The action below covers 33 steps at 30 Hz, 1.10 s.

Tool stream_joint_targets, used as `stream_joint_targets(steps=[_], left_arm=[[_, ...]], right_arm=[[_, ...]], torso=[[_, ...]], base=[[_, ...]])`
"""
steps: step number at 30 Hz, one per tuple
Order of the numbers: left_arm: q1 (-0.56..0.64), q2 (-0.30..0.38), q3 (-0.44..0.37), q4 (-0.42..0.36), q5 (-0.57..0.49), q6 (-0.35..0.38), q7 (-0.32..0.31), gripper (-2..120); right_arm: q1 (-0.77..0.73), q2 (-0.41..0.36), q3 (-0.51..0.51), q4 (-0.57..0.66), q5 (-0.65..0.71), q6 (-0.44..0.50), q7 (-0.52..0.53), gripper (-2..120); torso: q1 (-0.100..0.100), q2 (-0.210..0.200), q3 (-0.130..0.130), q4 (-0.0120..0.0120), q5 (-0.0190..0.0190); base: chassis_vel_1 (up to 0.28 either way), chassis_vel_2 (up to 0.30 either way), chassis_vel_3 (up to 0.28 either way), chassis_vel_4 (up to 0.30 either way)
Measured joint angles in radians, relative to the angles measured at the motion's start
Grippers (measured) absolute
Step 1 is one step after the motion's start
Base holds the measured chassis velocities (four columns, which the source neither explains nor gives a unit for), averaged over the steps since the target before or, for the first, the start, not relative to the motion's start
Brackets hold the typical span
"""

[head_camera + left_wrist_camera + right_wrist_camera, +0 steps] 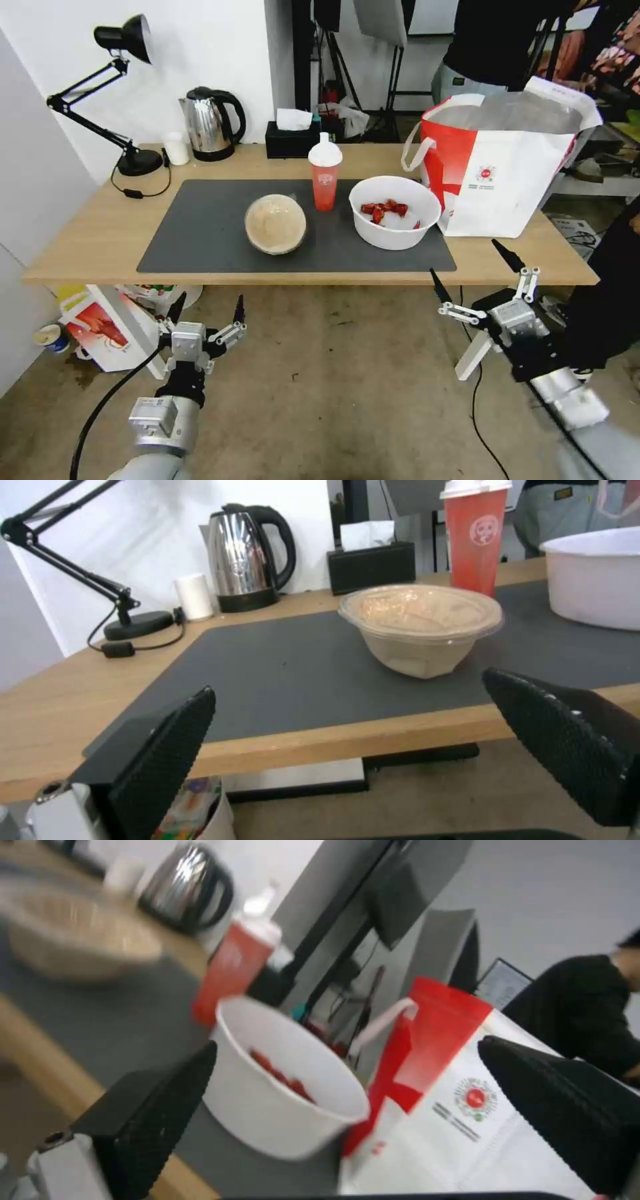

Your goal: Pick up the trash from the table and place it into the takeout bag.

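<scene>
Both grippers hang higher than the table (pixel 87 227) edge, out in front of it, fingers spread wide and holding nothing. The left gripper (pixel 207 312) sits on the left, the domed bowl (pixel 275 224) on the mat (pixel 200 227) ahead of it and a little to its right. The right gripper (pixel 477 273) is angled toward the white bowl (pixel 395 212) with its red scraps, just beyond the near edge. The red cup (pixel 325 175) stands between the two bowls, farther back. The bag (pixel 497 167) stands open at the table's right end, touching the white bowl.
</scene>
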Motion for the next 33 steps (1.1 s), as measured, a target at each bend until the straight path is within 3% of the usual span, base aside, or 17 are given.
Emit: stream_joint_targets(steps=[7,16,19,28,33], left_arm=[[0.000,0.000,0.000,0.000,0.000,0.000,0.000,100],[0.000,0.000,0.000,0.000,0.000,0.000,0.000,100],[0.000,0.000,0.000,0.000,0.000,0.000,0.000,100],[0.000,0.000,0.000,0.000,0.000,0.000,0.000,100],[0.000,0.000,0.000,0.000,0.000,0.000,0.000,100]], right_arm=[[0.019,-0.144,0.062,-0.019,0.037,-0.006,-0.035,100],[0.065,-0.295,0.088,-0.034,0.216,-0.008,-0.125,100],[0.096,-0.404,0.108,-0.044,0.319,-0.024,-0.202,100],[0.153,-0.558,0.105,-0.068,0.425,-0.042,-0.290,100],[0.255,-0.659,0.064,-0.118,0.489,-0.053,-0.364,100]], torso=[[0.000,0.000,0.000,0.0001,-0.0003],[0.000,0.000,0.000,-0.0001,-0.0001],[0.000,0.000,0.000,0.0001,-0.0004],[0.000,0.000,0.000,-0.0001,-0.0003],[0.000,0.000,0.000,0.0001,-0.0003]], base=[[0.000,0.000,0.000,0.000],[0.000,0.000,0.000,0.000],[0.000,0.000,0.000,0.000],[0.000,0.000,0.000,0.000],[0.000,0.000,0.000,0.000]])
